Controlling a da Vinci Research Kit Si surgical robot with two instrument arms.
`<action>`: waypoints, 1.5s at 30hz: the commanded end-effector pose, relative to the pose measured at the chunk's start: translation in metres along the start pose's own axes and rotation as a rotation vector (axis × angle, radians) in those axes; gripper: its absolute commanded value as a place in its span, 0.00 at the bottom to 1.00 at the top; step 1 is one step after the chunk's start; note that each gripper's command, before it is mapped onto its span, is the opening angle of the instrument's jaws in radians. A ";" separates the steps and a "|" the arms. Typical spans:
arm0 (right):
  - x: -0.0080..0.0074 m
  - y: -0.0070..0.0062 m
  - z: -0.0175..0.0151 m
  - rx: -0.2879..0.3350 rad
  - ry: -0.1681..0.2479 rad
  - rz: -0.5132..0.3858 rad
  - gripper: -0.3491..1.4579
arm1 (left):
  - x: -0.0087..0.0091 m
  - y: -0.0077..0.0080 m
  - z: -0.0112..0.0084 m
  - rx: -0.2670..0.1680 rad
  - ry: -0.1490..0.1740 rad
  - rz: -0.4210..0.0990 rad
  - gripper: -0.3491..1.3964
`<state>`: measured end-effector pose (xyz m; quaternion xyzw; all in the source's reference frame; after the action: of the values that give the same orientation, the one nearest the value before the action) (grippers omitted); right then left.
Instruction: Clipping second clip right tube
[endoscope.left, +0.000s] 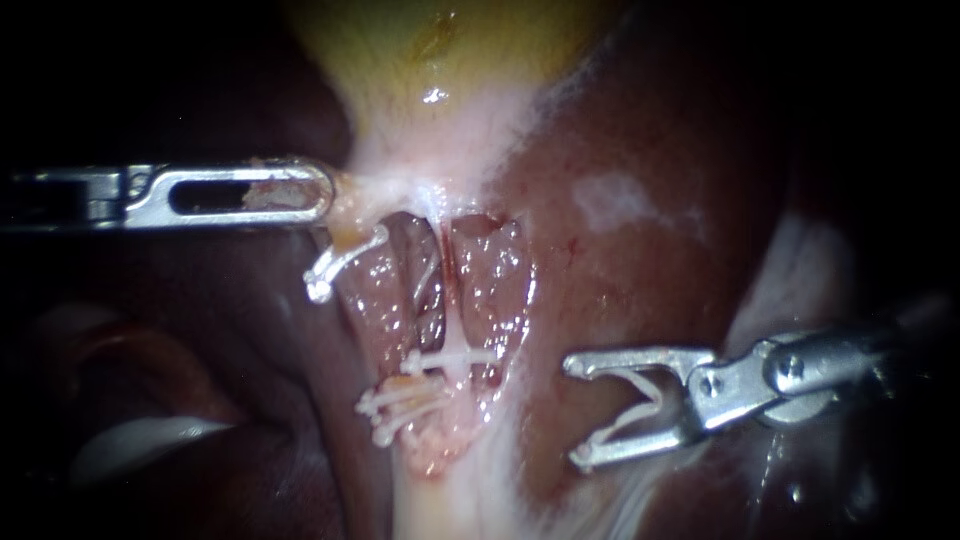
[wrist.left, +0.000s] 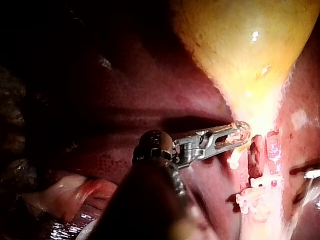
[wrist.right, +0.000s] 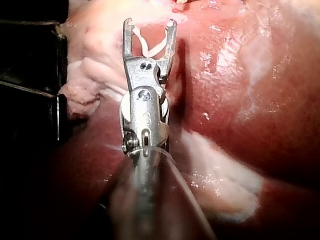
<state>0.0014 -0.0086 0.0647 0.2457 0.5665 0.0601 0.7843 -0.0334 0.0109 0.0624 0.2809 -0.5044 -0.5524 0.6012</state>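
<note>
both shafts fade into dark at the edges, and the bunched clips (endoscope.left: 400, 405) low on the left tube (endoscope.left: 385, 300) overlap too much to count. two tubes show: the right tube (endoscope.left: 495, 290) carries one crossing clip (endoscope.left: 455, 357), the left one upper clip (endoscope.left: 335, 265). the left instrument (endoscope.left: 322, 195) has its jaws clamped on the gallbladder (endoscope.left: 450, 60) neck; the right instrument (endoscope.left: 578, 412), jaws spread wide, holds a loaded clip (endoscope.left: 652, 397) over the liver (endoscope.left: 650, 150), apart from the right tube
</note>
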 end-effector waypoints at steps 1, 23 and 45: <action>0.0000 0.0002 0.0002 -0.005 0.004 0.020 0.45 | 0.0000 -0.0001 0.0000 -0.001 0.000 0.000 0.00; 0.0004 0.0079 0.0068 -0.097 0.068 0.374 0.46 | 0.0002 -0.0008 0.0001 -0.003 -0.002 -0.001 0.00; -0.0002 0.0090 0.0107 -0.022 0.179 0.483 0.46 | 0.0004 -0.0008 0.0003 -0.002 -0.002 -0.001 0.00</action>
<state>0.0129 -0.0043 0.0714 0.3625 0.5590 0.2718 0.6944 -0.0340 0.0105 0.0619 0.2799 -0.5042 -0.5535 0.6009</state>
